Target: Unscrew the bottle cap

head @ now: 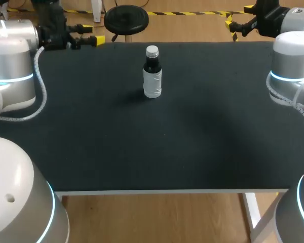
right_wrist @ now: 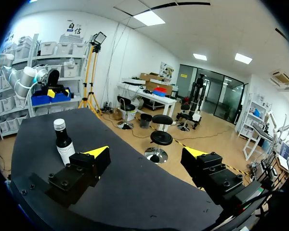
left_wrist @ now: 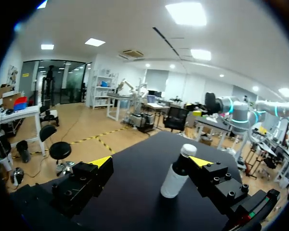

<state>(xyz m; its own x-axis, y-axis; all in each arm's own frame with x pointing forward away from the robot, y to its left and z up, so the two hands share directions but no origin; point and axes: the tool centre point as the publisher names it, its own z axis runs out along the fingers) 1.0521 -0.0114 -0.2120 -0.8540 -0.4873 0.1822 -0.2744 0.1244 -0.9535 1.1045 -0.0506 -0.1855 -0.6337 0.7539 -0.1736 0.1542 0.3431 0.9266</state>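
Bottle (head: 152, 81) upright near the table's (head: 142, 152) far middle, long axis vertical, white cap (head: 152, 50) pointing up. It looks small, light and rigid (its white wrap may be slick), so one gripper would likely hold the body, the other twist the cap. The left gripper (left_wrist: 151, 161) and right gripper (right_wrist: 145, 152) both stand open, empty, well apart from it.

Counted on counter (head: 142, 147): one bottle (head: 152, 81), one white cap (head: 152, 50). One counter only. Two arms: left arm (head: 12, 66), right arm (head: 294, 63). Two grippers: left gripper (left_wrist: 151, 161), right gripper (right_wrist: 144, 152). Two yellow fingertips (left_wrist: 102, 161) per gripper, four total.
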